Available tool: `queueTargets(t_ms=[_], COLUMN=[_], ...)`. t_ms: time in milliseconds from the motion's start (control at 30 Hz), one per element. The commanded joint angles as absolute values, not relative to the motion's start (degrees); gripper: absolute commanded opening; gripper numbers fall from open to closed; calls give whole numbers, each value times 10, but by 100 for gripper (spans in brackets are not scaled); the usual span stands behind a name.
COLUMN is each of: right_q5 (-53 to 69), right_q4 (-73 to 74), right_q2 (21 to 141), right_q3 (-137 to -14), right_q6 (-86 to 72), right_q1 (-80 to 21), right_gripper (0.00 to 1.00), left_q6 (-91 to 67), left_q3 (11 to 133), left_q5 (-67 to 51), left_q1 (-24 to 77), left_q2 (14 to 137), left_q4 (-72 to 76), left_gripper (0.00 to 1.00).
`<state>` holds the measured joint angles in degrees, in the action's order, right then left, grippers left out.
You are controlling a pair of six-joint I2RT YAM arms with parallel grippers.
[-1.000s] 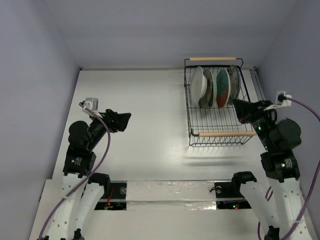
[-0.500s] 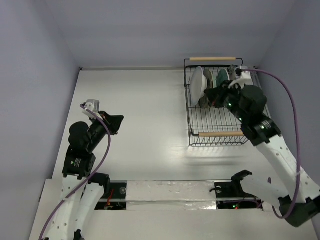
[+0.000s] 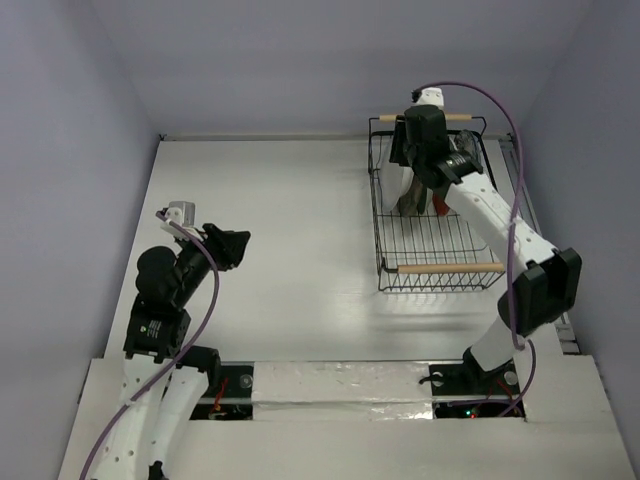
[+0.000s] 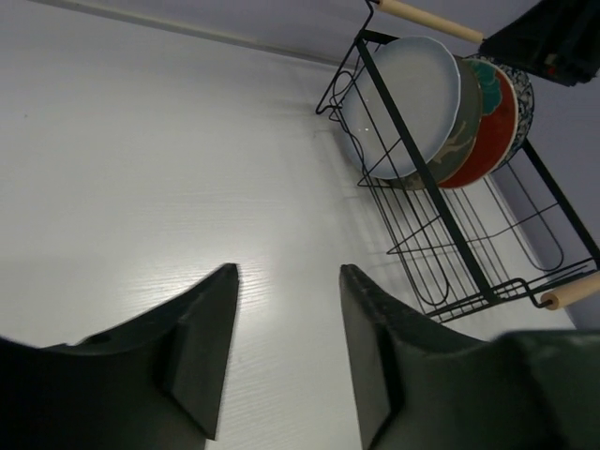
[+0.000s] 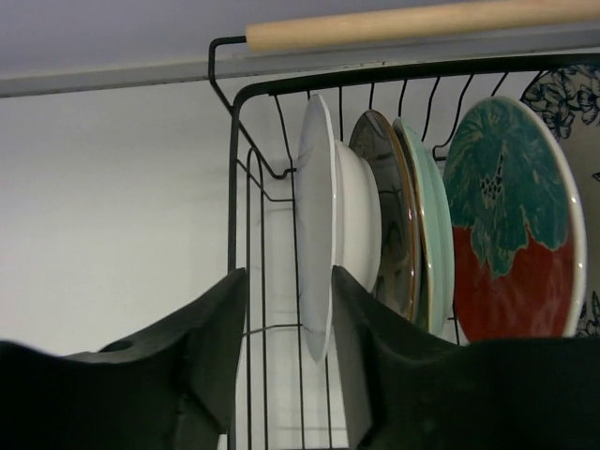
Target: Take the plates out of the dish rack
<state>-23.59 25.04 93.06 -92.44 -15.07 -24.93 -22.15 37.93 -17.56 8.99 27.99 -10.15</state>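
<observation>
The black wire dish rack [image 3: 430, 245] with wooden handles stands at the back right. Five plates stand on edge in its far end. In the right wrist view they read, left to right: white plate [image 5: 319, 225], grey-brown plate [image 5: 389, 216], pale green plate [image 5: 433, 234], teal-and-red plate [image 5: 511, 234] and blue floral plate [image 5: 572, 98]. My right gripper [image 5: 289, 281] is open above the rack's far left corner [image 3: 410, 150]. The white plate's rim shows between its fingers, unclamped. My left gripper [image 3: 238, 243] is open and empty above the table at the left, also in its wrist view [image 4: 286, 277].
The right arm [image 3: 490, 215] stretches over the rack and hides most plates from above. The rack [image 4: 441, 244] and the white plate [image 4: 408, 103] show in the left wrist view. The back wall rises just behind the far handle [image 5: 412, 23].
My right arm has swung from beside the rack's right side up over its far end, above the plates. My left gripper has barely moved.
</observation>
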Motion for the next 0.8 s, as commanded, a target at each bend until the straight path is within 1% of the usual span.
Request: queueTargets(t_ms=[0,100,333,367,500,700,767], right_q5=[-257,-252,-227,-215,-207,-212,-221], right_q4=[286,294,320,325,327,339,338], right_q2=[961,992,1053,1068,1087,1111,1111], right_q3=[-1000,-1028,-1067,-1077,-1088,-1100,-1098], right_q6=[-126,-127,-120,-120,-120,-108,-107], right_q1=[-238,-223,-204,-204,-204,-204,-204], right_gripper=[49,49,47,45,39,35,27], left_q6=[-222,-222,-225,-226,-226,-226,-226], left_q3=[373,373,371,372,369,369,369], left_q5=[-178,-175,-176,-175,-178,-180,-183], left_q1=[92,98,104,104,104,104,104], left_q2=[272,269,264,263,262,263,262], left_q4=[-84,-84,-84,-84,-84,-82,-81], left_gripper=[45,48,49,49,49,49,49])
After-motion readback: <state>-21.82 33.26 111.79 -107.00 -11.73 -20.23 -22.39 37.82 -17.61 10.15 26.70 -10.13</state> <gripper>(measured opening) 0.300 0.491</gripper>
